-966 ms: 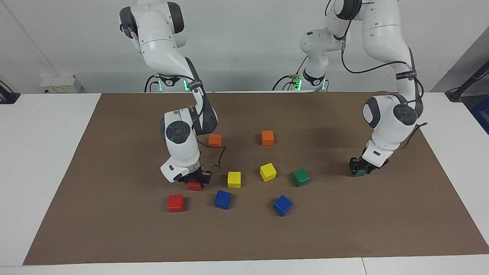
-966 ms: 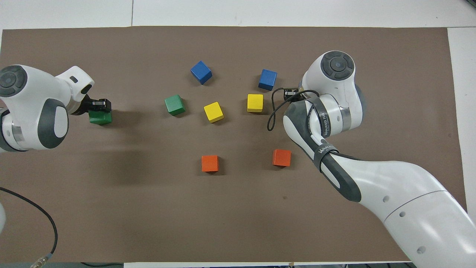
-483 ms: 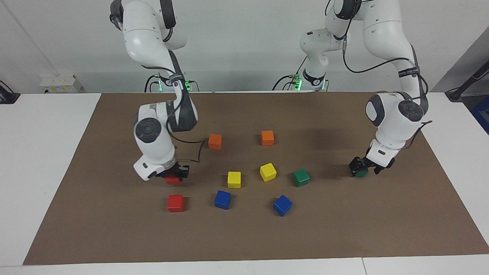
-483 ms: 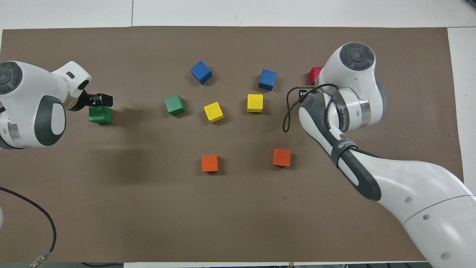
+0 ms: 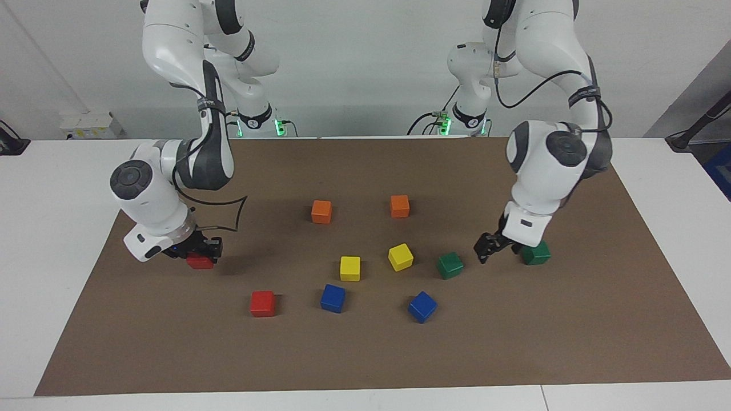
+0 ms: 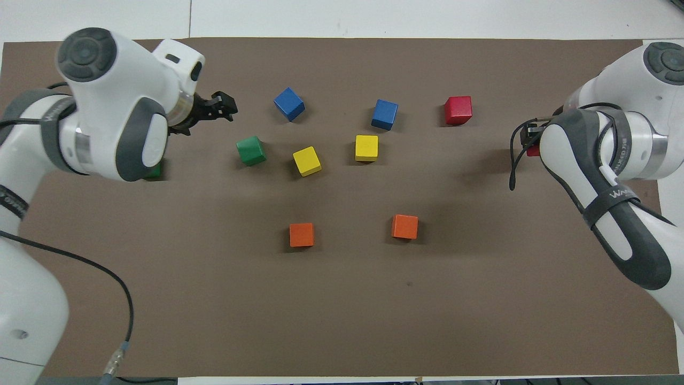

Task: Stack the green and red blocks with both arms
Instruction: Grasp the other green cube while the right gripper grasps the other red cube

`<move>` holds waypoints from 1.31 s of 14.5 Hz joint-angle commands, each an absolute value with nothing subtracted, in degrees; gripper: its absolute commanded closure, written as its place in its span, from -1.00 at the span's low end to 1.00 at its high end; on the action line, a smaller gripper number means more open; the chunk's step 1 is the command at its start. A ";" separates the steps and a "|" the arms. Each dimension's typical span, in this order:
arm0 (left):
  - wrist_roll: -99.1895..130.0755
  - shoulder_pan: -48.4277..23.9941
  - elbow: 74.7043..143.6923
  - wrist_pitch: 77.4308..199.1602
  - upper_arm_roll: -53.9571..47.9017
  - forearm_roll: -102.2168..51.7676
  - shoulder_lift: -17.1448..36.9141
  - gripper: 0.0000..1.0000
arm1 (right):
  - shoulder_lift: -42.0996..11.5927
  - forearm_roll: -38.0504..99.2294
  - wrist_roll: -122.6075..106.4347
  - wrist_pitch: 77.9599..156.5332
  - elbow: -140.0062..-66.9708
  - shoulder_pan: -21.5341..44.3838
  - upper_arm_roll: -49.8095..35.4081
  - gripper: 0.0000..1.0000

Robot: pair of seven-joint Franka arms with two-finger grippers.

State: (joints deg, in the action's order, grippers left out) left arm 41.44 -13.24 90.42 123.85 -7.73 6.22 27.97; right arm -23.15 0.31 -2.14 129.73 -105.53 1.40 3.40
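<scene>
Green and red blocks lie spread on the brown mat [image 5: 514, 354], none stacked. Taking the yellow block [image 5: 350, 268] near the mat's middle as the landmark: one green block [image 5: 450, 265] sits beside the second yellow block [image 5: 400, 257], toward the left arm's end of the table from the landmark. The other green block [image 5: 537, 253] rests on the mat much closer to the left arm's end, at about the same nearness to the robots; in the overhead view only a sliver of it [image 6: 154, 172] shows under the left arm.

The left gripper [image 5: 490, 247] hangs between the two green blocks, nearer the inner one, and holds nothing; how wide its fingers stand cannot be told.

One red block [image 5: 262, 303] lies free on the mat, farther from the robots than the landmark and toward the right arm's end. The second red block [image 5: 200, 261] is well toward the right arm's end from the landmark, clamped between the fingers of the right gripper [image 5: 200, 253] and low over the mat; whether it touches the mat cannot be told.

Two blue blocks [image 5: 333, 298] [image 5: 422, 306] lie farther from the robots than the landmark, and two orange blocks [image 5: 321, 211] [image 5: 400, 206] lie nearer to them.
</scene>
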 commanded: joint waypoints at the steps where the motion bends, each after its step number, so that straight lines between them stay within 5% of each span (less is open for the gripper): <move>1: 44.03 -13.18 93.24 127.51 -6.86 8.35 27.78 -1.00 | -22.76 -0.17 -2.29 132.54 -107.49 1.14 3.16 1.00; 6: 47.81 -14.24 96.76 131.57 -6.86 8.44 27.69 -1.00 | -22.94 0.00 -1.93 139.92 -111.36 0.97 3.08 1.00; 7: 47.81 -14.50 97.64 132.18 -6.86 8.44 27.60 -1.00 | -22.94 0.00 -1.41 139.92 -111.18 0.97 3.16 0.66; 8: 47.81 -14.59 98.95 133.75 -6.86 8.44 27.51 -1.00 | -22.94 0.00 -1.15 139.92 -111.18 0.97 3.08 -0.69; 9: 47.81 -14.59 100.10 134.99 -6.86 8.44 27.34 -1.00 | -22.85 0.00 -1.06 139.14 -110.57 1.05 3.16 -1.00; 11: 47.99 -14.68 100.81 135.18 -6.86 8.53 27.25 -1.00 | -22.24 -0.17 -0.45 132.50 -107.16 2.19 3.34 -1.00; 13: 48.60 -15.47 101.60 135.18 -6.86 8.53 27.07 -0.93 | -23.28 -2.18 3.84 118.20 -95.43 4.29 3.25 -1.00; 14: 48.78 -15.56 101.69 135.00 -6.86 8.53 26.90 -0.44 | -25.03 -3.15 6.74 112.99 -89.97 5.61 3.16 -1.00; 15: 48.69 -15.90 101.52 134.13 -6.77 8.53 26.72 0.60 | -26.09 -3.34 8.77 110.59 -86.61 6.84 3.08 -1.00; 16: 48.69 -15.91 101.17 132.99 -6.77 8.53 26.72 1.00 | -26.71 -3.17 10.01 110.48 -85.44 8.25 3.08 -1.00; 19: 47.56 -15.21 96.27 125.55 -6.77 8.70 26.72 1.00 | -31.79 -3.16 13.60 110.75 -80.54 9.49 2.64 -1.00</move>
State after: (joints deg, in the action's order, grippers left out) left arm 47.17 -15.16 98.73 131.42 -7.42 7.26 28.40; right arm -25.27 -2.18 10.80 111.29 -87.04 9.71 3.12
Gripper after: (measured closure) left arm 0.449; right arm 0.000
